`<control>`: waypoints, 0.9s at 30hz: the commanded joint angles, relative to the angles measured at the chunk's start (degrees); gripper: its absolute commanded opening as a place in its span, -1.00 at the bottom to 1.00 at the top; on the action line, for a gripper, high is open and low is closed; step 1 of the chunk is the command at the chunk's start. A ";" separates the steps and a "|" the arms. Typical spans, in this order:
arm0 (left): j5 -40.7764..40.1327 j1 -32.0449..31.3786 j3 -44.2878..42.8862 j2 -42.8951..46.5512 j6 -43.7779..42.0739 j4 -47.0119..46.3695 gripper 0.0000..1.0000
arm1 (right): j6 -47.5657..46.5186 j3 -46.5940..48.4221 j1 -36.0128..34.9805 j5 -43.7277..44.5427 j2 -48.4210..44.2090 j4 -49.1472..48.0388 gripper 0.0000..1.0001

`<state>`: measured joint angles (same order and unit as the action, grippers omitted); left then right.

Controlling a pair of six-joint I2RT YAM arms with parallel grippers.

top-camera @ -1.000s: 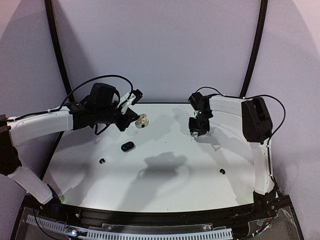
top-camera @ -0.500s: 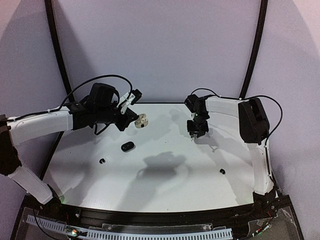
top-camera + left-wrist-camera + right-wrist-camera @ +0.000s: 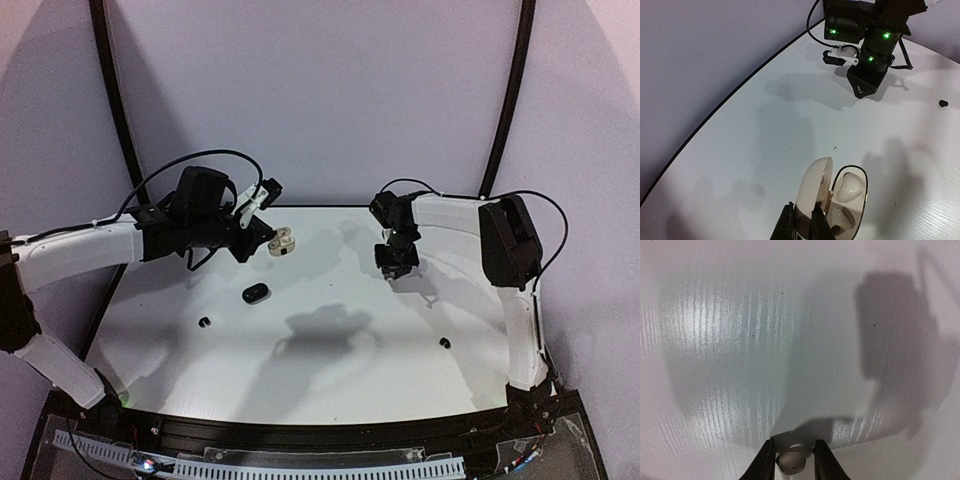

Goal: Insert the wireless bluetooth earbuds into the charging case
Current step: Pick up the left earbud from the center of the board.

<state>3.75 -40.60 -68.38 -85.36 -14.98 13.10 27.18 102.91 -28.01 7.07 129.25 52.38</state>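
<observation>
Gleaming white worktop (image 3: 330, 370), lilac walls (image 3: 320, 100) behind. Flanking white earbud (image 3: 790, 462) with right jaws set narrow, near far edge, right of middle; not showing whether pinching yet. Clamping lid (image 3: 812, 187) of open charging case (image 3: 847, 197) in left jaws, left of middle. Wanting centred squeeze, then straight lifting, avoiding twisting.

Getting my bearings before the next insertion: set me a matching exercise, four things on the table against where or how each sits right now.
Things:
1. white charging case
2. white earbud
3. black case
4. right-hand black earbud

Places or states:
A. loose on the table, right of centre
B. between the fingers of the right end effector
C. open, lid pinched by the left end effector
D. on the table, left of centre

Pairs: 1-C, 2-B, 3-D, 4-A.
</observation>
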 commanded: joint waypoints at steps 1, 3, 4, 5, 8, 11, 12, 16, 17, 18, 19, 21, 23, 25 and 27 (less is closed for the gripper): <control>-0.41 0.43 0.97 2.28 0.41 -0.96 -0.98 | 0.06 -1.58 -0.61 -0.71 -0.49 2.67 -0.48; -0.49 0.43 0.97 2.35 0.31 -0.97 -0.98 | -0.04 -1.64 -0.64 -0.53 -0.32 2.73 -0.47; -0.49 0.43 0.97 2.37 0.31 -0.97 -0.98 | -0.17 -1.67 -0.64 -0.55 -0.27 2.70 -0.47; -0.47 0.50 0.97 2.32 0.24 -0.93 -0.98 | -0.25 -1.58 -0.63 -0.56 -0.08 2.80 -0.47; -0.42 0.52 0.92 2.26 0.16 -0.97 -0.98 | -0.40 -1.24 -0.64 -1.04 0.21 2.83 -0.52; -0.34 0.60 0.88 2.26 0.36 -0.97 -0.98 | -0.67 -1.15 -0.64 -1.17 0.28 2.41 -0.63; -0.39 0.61 0.88 2.23 0.38 -0.93 -0.98 | -0.74 -1.18 -0.58 -1.23 0.30 2.31 -0.70; -0.33 0.74 0.79 2.25 0.39 -0.73 -0.98 | -0.72 -0.83 -0.47 -1.97 0.30 2.56 -0.78; -0.28 0.76 0.79 2.24 0.39 -0.72 -0.98 | -0.68 -0.65 -0.47 -1.95 0.32 2.69 -0.78; -0.33 0.82 0.79 2.22 0.39 -0.67 -0.98 | -0.69 -0.50 -0.47 -1.86 0.31 2.97 -0.76; -0.32 0.86 0.75 2.26 0.35 -0.63 -0.98 | -0.66 -0.23 -0.47 -1.62 0.47 3.54 -0.71; -0.26 0.98 0.79 2.26 0.37 -0.62 -0.98 | -0.66 0.01 -0.47 -1.13 0.56 4.66 -0.60; -0.27 0.96 0.78 2.29 0.41 -0.62 -0.98 | -0.56 0.09 -0.47 -0.59 0.54 5.44 -0.59; -0.17 1.04 0.79 2.36 0.35 -0.62 -0.98 | -0.39 -0.24 -0.42 -0.52 0.14 5.71 -0.59; -0.06 1.05 0.86 2.44 0.39 -0.62 -0.98 | -0.30 -0.74 -0.47 -0.65 -0.27 5.54 -0.59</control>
<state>3.75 -39.94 -68.38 -85.27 -14.98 13.02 26.63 102.89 -28.10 6.11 129.10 54.28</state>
